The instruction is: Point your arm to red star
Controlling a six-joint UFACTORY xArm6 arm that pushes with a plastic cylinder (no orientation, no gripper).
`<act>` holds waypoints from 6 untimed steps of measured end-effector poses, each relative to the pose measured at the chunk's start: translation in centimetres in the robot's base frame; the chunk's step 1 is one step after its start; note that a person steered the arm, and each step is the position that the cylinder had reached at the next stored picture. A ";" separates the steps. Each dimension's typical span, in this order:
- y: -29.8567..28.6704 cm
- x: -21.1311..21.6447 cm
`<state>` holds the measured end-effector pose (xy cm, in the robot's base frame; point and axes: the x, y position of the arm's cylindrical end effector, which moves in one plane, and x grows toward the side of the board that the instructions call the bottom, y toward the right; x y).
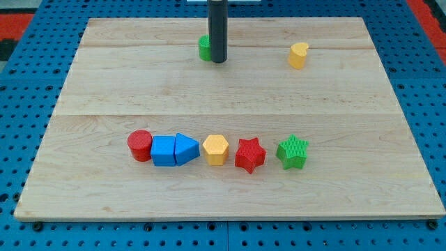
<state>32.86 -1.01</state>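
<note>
The red star lies in a row of blocks near the view's bottom, between a yellow hexagon on its left and a green star on its right. My tip is near the view's top, far above the red star and a little to its left. The rod stands just right of a green block, partly hiding it, so its shape cannot be made out.
The row also holds a red cylinder, a blue cube and a blue triangular block, touching each other. A yellow block sits at the top right. The wooden board lies on a blue pegboard.
</note>
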 end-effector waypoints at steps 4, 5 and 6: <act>10.7 26.3; 2.9 22.6; -0.1 18.2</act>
